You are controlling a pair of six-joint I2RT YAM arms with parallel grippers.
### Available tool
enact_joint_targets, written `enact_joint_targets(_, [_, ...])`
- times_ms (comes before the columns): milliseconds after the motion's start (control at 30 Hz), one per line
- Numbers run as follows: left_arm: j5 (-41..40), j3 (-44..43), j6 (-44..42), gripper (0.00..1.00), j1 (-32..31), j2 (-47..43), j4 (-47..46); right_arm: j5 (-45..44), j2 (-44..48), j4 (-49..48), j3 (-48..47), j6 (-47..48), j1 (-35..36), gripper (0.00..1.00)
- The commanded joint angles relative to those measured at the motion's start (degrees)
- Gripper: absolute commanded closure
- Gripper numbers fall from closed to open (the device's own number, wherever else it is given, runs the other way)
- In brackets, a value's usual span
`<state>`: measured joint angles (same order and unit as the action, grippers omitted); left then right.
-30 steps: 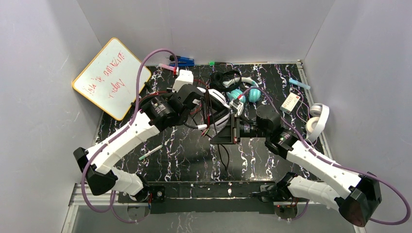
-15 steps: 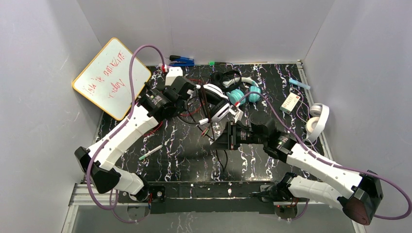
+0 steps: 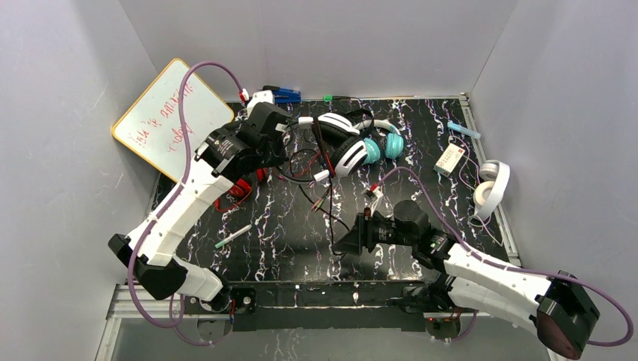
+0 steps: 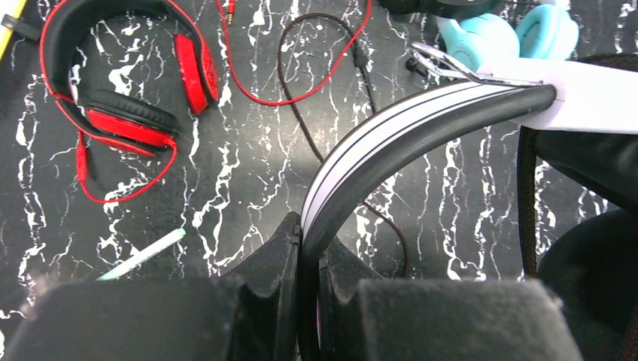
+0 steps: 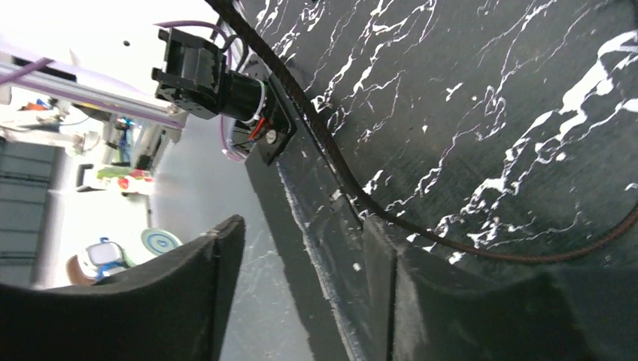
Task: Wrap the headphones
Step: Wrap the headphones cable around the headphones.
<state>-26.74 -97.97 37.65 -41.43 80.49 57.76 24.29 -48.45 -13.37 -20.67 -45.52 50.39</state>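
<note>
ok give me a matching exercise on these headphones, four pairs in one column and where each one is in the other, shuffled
Column one
1. red over-ear headphones with black padding
2. white-and-black striped-band headphones
3. teal-cupped headphones with a white band
4. all-white padded headphones

Column two
a. by the right edge of the black marbled table
b. lying free on the left side, nothing gripping them
c. band clamped between the left fingers
d. at the back, right next to the held pair's cup

Pairs: 1-b, 2-c, 3-d, 4-a
</note>
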Motion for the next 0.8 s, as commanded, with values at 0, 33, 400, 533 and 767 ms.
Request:
enact_joint_targets(0, [3.77,-4.28,2.81,1.0,0.19,-2.49,-0.54,-0.11,1.01,-10.65,2.12,11.64,0.32,0.29])
enact_joint_targets(33, [3.85,-4.56,2.85,1.0,0.13,-2.52,-0.34,-0.79,1.34,-11.04,2.87,13.3,0.32,0.23])
enact_joint_targets(400, [6.6,-5.7,2.59,1.0,0.12,-3.4,-0.25,-3.93,-1.92,-22.03,8.13,22.19,0.39,0.01])
enact_joint_targets(533, [6.74,-6.88,2.6,1.0,0.13,-3.49,0.23,-4.79,-5.36,-25.15,8.37,22.1,0.35,0.07])
enact_joint_targets(767, [8.12,-8.54,3.36,1.0,0.12,-4.51,-1.48,0.83,-13.65,-40.43,11.92,17.3,0.35,0.2])
